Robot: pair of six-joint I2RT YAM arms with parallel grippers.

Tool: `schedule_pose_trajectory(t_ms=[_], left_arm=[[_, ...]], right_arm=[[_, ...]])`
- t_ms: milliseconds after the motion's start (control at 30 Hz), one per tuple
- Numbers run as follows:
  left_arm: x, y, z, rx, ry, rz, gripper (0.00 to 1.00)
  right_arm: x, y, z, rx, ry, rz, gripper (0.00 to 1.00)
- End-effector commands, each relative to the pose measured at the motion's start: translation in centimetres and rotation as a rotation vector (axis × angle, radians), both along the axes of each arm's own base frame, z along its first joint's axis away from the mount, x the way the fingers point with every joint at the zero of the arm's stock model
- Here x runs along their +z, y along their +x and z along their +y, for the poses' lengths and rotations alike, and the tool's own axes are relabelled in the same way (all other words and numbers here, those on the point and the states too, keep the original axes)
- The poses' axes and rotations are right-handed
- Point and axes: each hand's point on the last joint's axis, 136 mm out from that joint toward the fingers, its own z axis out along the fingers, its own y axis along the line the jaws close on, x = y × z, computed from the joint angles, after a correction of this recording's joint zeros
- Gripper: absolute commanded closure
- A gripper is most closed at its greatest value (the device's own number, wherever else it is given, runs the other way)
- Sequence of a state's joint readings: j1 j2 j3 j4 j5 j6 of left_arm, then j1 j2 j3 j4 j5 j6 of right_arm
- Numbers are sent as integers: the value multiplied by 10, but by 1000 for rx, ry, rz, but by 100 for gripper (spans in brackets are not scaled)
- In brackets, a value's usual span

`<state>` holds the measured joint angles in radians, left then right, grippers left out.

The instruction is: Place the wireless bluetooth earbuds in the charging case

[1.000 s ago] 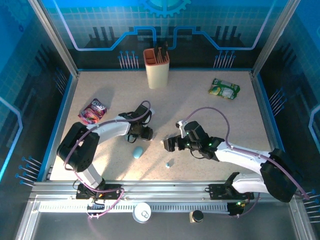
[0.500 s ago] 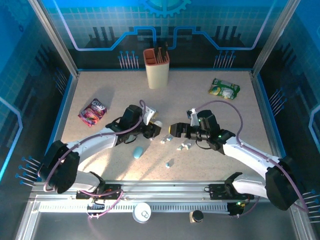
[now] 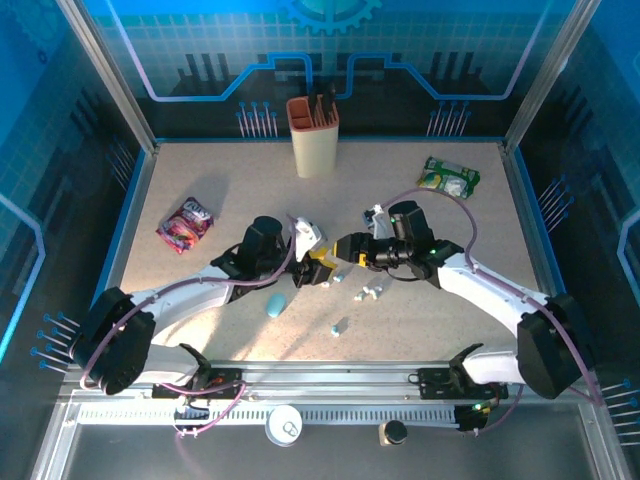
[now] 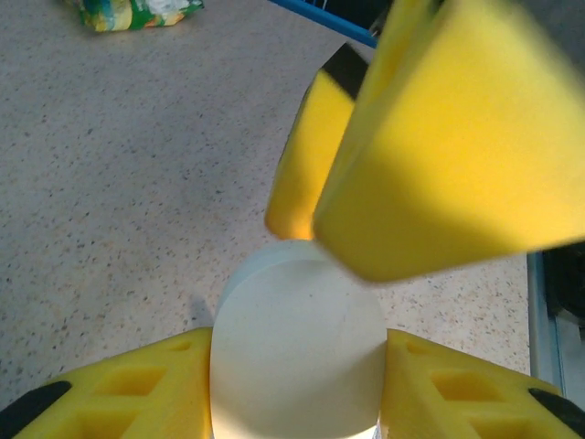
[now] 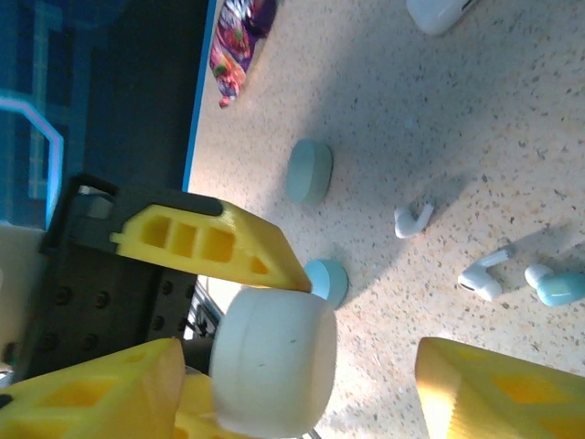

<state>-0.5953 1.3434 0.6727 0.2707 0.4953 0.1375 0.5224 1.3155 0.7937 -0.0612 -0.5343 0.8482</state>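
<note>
Your left gripper [image 3: 315,265] pinches the white charging case [image 4: 297,320] above the table [image 3: 200,180], while your right gripper [image 3: 340,250] stands with its jaws spread around the case. The earbuds [image 5: 413,219] lie loose on the table. This looks like the case-opening step, so lift the lid next, then fetch a bud.

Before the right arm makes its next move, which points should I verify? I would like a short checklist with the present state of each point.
1. The left gripper clamps the white case on both sides: ok.
2. The right gripper is positioned at the case: ok, its fingers stand on either side of it.
3. The right gripper has a firm hold on the case: not ok, there is a gap on one side.
4. The case lid is open: cannot tell.
5. Loose white earbuds and a pale blue earbud lie free on the table: ok.
6. An earbud is in a gripper: not ok.
</note>
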Motion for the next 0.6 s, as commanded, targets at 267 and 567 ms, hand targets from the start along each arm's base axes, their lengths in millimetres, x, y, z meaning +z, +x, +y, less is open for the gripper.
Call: schedule_pose_trajectory(t_ms=[267,567], left_arm=[[14,-6,-12,-71,-15,-82,54],[34,3,-10,-2,-115,-166,33]], right_arm=[[-2,-10,4,46,0,45,64],[27,-6,0,28,166,22,78]])
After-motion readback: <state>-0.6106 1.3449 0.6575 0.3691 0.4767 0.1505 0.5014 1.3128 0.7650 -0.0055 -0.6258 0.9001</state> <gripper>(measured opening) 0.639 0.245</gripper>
